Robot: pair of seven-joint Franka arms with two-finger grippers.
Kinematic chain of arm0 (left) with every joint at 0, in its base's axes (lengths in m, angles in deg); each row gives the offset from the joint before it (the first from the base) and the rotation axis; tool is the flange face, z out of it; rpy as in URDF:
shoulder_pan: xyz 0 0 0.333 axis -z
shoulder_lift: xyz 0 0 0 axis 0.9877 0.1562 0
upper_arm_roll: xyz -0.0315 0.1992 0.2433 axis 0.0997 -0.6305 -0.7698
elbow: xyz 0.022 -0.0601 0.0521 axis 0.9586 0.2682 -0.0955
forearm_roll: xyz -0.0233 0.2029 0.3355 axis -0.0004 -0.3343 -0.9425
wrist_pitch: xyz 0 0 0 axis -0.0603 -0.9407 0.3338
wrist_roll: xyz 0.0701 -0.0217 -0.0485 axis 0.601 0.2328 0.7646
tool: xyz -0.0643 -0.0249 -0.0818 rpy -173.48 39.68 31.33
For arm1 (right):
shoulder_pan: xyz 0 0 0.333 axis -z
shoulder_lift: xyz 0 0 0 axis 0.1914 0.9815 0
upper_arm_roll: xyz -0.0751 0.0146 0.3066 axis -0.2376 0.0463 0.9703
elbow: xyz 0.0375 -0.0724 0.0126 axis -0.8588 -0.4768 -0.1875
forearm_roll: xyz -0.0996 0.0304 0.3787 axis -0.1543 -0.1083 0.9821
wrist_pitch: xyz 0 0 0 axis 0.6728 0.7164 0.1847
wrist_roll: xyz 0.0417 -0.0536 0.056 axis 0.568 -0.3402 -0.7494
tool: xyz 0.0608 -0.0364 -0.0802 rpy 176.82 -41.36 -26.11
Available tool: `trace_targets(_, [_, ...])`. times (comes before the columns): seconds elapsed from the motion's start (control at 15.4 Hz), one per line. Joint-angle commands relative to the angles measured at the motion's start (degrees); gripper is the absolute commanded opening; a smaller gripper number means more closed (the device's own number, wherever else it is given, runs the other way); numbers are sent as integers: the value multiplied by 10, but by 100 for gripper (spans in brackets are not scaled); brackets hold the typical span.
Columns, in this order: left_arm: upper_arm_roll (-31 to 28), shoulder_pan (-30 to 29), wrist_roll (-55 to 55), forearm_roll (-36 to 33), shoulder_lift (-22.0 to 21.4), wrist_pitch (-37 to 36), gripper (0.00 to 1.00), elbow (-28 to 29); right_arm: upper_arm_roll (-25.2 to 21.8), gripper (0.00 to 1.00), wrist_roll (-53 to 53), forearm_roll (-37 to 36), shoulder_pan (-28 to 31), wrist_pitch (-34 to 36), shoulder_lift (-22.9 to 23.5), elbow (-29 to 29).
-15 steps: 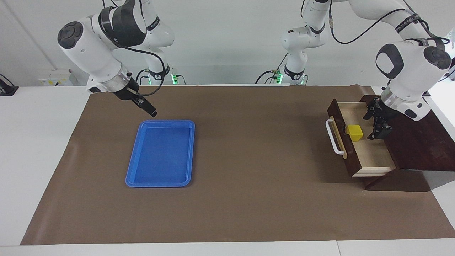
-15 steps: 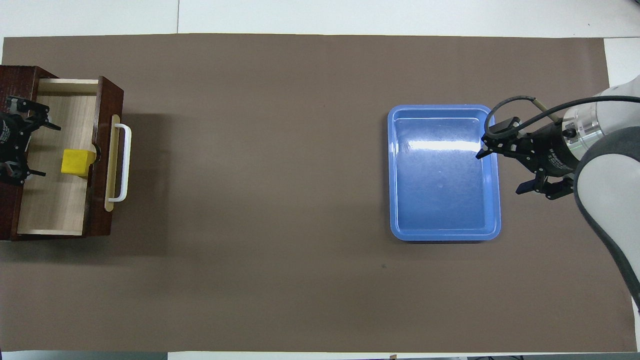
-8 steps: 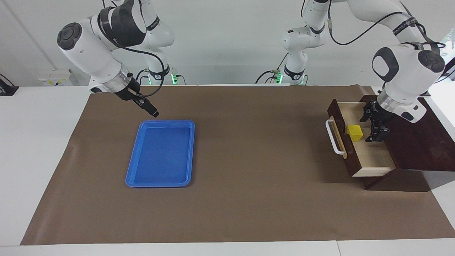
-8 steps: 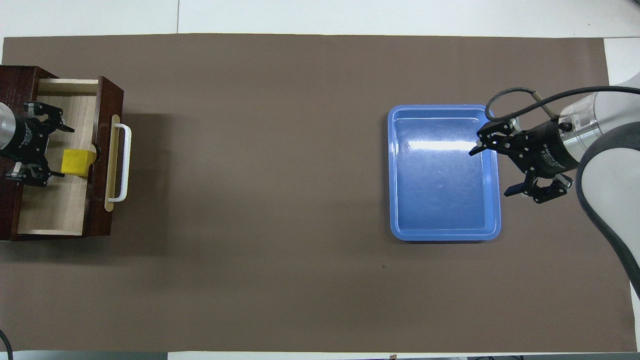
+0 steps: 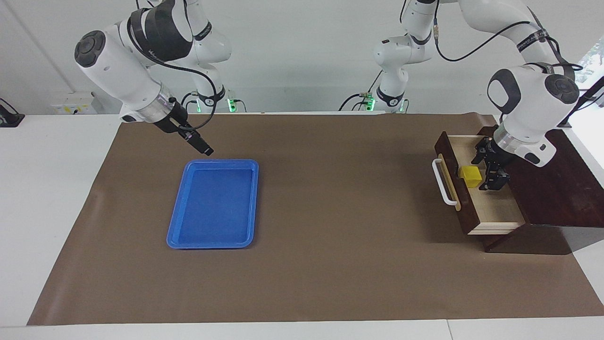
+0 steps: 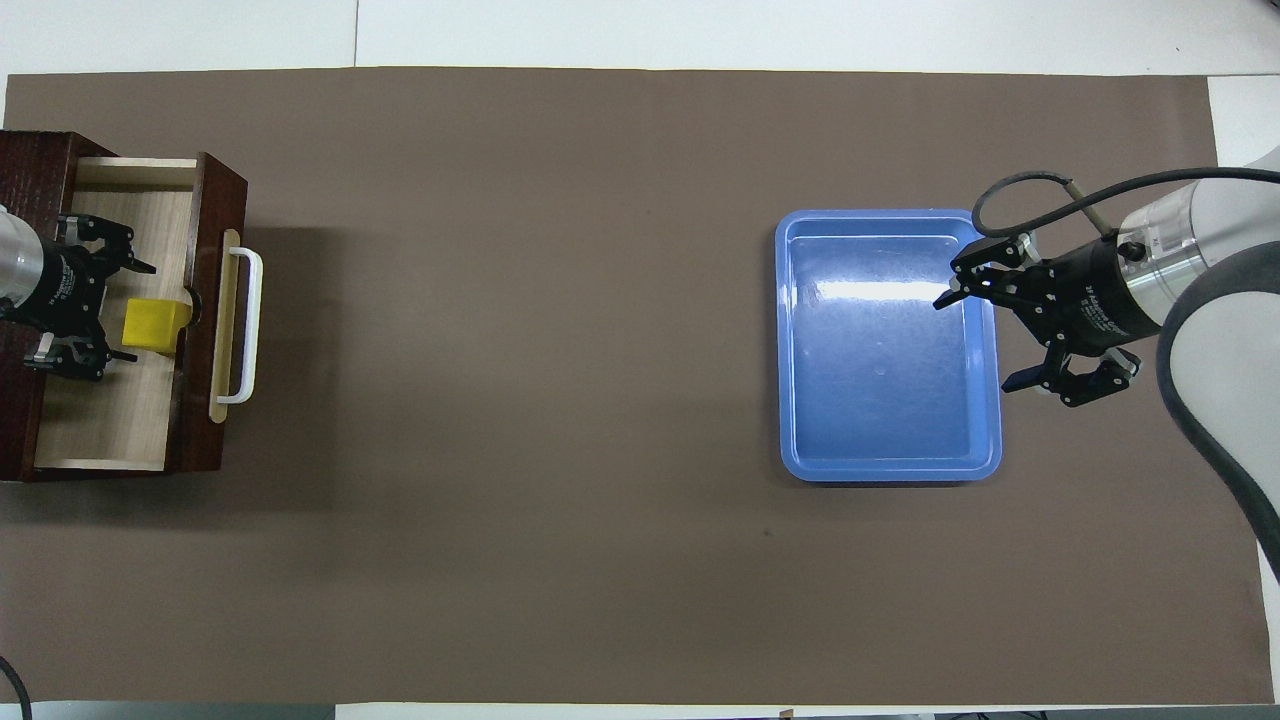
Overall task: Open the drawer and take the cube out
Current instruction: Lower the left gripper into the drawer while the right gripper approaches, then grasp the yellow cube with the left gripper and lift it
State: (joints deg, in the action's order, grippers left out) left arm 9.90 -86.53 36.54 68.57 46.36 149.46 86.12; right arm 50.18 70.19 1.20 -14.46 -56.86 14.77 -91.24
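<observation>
Your left end effector (image 5: 484, 171) now sits closer to the cube (image 5: 470, 175) inside the drawer (image 5: 490, 203) than a second ago, its fingers wide apart. Your right end effector (image 6: 972, 336) has shifted slightly over the blue tray's (image 6: 890, 470) edge.

No text readable. Faint white lettering on right gripper (image 6: 975, 338) body and on arm bands, too small to make out.

Yellow cube (image 5: 470, 174), blue tray (image 5: 214, 204), brown drawer (image 5: 452, 163).
</observation>
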Motion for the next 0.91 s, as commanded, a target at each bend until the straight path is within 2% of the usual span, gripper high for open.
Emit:
trace_targets(0.0, [-2,1,6,8,-19,13,100,24,1,100,8,26,4,-20,-4,-11])
trace_targets(0.32, [-2,1,6,8,-21,14,99,28,1,100,9,39,3,-35,-5,-21])
trace_targets(0.84, [-2,2,6,8,-29,30,86,47,2,100,52,65,-5,-61,-1,-34])
